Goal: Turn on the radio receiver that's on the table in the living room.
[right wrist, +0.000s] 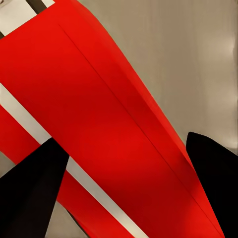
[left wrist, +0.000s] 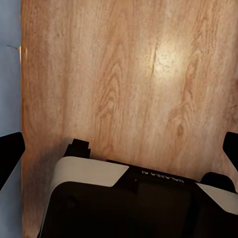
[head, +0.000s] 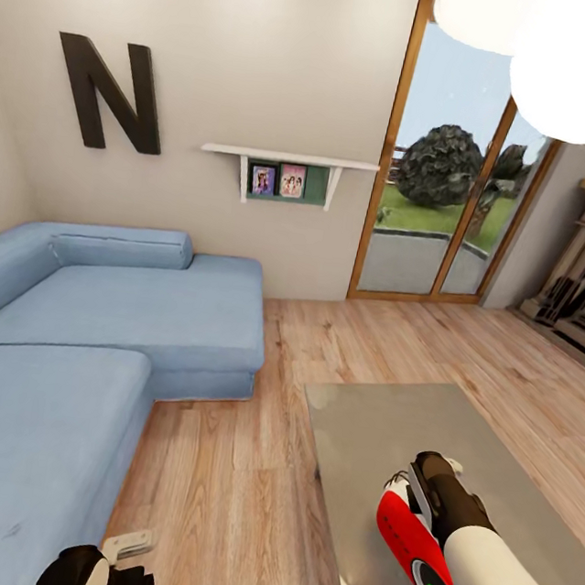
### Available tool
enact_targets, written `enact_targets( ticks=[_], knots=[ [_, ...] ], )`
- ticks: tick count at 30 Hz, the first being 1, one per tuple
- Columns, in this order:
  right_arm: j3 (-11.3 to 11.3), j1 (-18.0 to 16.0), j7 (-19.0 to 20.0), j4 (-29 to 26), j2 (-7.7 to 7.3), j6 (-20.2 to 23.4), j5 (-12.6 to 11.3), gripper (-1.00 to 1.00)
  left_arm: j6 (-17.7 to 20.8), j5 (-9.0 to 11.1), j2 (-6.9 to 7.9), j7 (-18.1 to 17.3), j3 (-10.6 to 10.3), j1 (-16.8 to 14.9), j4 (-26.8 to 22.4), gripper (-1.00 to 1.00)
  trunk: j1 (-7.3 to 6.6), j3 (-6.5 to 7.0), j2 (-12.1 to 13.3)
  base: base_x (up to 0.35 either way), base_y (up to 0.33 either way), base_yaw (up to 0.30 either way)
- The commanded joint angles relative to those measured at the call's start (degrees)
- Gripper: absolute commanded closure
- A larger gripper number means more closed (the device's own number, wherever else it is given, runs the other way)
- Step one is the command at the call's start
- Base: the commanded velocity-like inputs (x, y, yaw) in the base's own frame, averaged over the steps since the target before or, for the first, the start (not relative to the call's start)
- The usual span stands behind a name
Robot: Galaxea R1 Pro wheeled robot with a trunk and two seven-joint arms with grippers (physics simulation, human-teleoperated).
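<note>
Red radio receiver (head: 415, 553) on the grey-beige table (head: 376, 433), right gripper (head: 429, 481) directly above its top, left wrist view, left gripper (left wrist: 119, 148) fingers spread wide over wood floor (left wrist: 129, 74), holding nothing, right wrist view, dark fingertips (right wrist: 29, 193) apart, straddling the radio's red body, contact unclear

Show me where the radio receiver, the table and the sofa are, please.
radio receiver (head: 403, 538): head view, red front face.
table (head: 377, 424): head view, bare grey top.
sofa (head: 124, 307): head view, blue seat cushion.
</note>
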Motion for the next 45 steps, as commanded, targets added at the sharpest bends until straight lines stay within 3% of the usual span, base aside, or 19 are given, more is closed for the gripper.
enact_targets(
  ticks=[1, 32, 39, 45],
  knots=[
    [0.0, 0.0, 0.0, 0.0, 0.01, 0.1, 0.4, 1.0, 0.0, 0.0, 0.0, 0.0, 0.0, 0.0, 0.0, -1.0, 0.23, -0.18, -0.4, 0.0, 0.0, 0.0],
    [0.0, 0.0, 0.0, 0.0, 0.02, 0.1, 0.4, 1.0, 0.0, 0.1, -0.12, 0.0, -0.1, 0.0, -0.1, -1.0, 7.03, -5.75, -12.9, 0.0, 0.0, 0.0],
    [0.0, 0.0, 0.0, 0.0, 0.01, 0.1, 0.4, 1.0, 0.0, 0.1, -0.15, 0.1, 0.0, 0.0, -0.2, -1.0, 7.03, -5.75, -12.9, 0.0, 0.0, 0.0],
    [0.0, 0.0, 0.0, 0.0, 0.02, 0.1, 0.4, 1.0, 0.0, 0.1, -0.03, 0.0, 0.0, 0.0, -0.1, -1.0, 8.35, -6.82, -15.3, 0.0, 0.0, 0.0]
  ],
)
